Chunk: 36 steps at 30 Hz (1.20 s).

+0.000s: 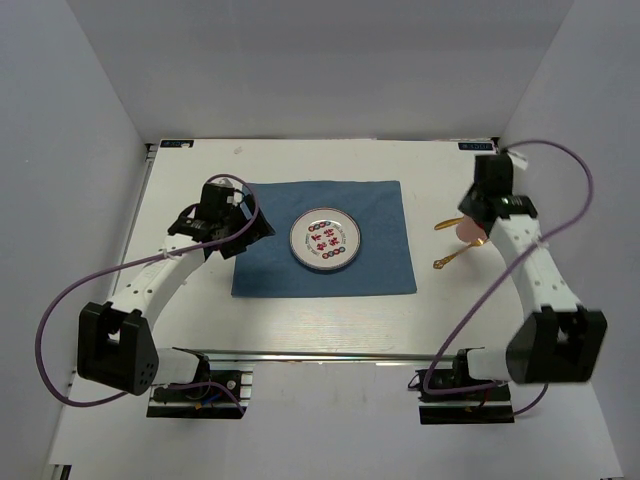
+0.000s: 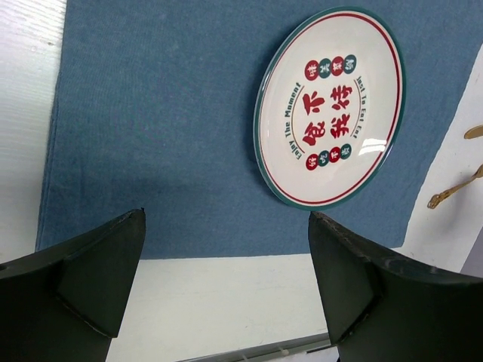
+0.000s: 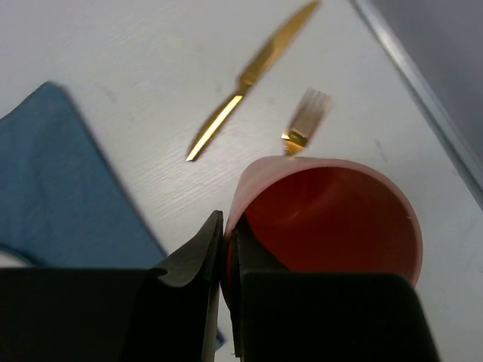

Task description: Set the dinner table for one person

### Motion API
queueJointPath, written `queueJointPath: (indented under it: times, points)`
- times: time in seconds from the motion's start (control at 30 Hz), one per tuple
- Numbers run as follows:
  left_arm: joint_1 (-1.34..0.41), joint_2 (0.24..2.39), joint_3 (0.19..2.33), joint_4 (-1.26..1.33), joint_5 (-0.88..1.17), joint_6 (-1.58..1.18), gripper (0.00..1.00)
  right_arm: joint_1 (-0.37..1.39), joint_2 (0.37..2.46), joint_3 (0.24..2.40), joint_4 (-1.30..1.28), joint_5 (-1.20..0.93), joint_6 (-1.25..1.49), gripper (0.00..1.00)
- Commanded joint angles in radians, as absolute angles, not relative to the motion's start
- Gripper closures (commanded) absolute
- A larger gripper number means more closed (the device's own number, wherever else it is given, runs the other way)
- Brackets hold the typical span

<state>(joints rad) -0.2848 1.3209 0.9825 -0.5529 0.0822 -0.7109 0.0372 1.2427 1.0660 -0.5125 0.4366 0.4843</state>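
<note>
The dinner table is the white tabletop that fills the floor of the walled cell, with both arm bases at its near edge. On it lies one blue cloth, roughly central, carrying one round plate with a green and red rim and red characters. To the right of the cloth, on bare table, are one gold knife and one gold fork, with one pink cup held above the table. The cup hides the fork's handle in the right wrist view. The right gripper is pinched on the cup's rim, with one finger inside the wall and one outside. The left gripper hangs over the cloth's left part with its jaws wide apart, holding nothing.
</note>
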Motion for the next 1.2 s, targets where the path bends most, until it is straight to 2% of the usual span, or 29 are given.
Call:
queueJointPath:
  times: [0.0, 0.27, 0.37, 0.7, 0.93, 1.13, 1.17]
  points:
    - [-0.281, 1.301, 1.042, -0.581, 0.049, -0.722, 0.02, 0.119, 1.460, 1.274, -0.528, 0.269, 0.359, 1.00]
    - [-0.281, 1.310, 1.069, -0.614, 0.028, -0.712, 0.02, 0.308, 1.882, 1.738, -0.598, 0.181, 0.288, 1.00]
    - [-0.281, 1.304, 1.062, -0.595, 0.037, -0.692, 0.02, 0.354, 1.992, 1.862, -0.597, 0.141, 0.232, 1.00]
    - [-0.281, 1.305, 1.022, -0.584, 0.051, -0.664, 0.02, 0.408, 2.256, 2.219, -0.736, 0.241, 0.173, 1.00]
    - [-0.281, 1.308, 1.017, -0.578, 0.055, -0.658, 0.02, 0.428, 2.264, 2.188, -0.736, 0.314, 0.196, 1.00]
    - [-0.281, 1.318, 1.009, -0.572, 0.069, -0.657, 0.02, 0.422, 2.256, 2.134, -0.704, 0.270, 0.195, 1.00]
    - [-0.281, 1.318, 1.008, -0.569, 0.071, -0.658, 0.02, 0.423, 2.258, 2.129, -0.698, 0.255, 0.193, 0.93]
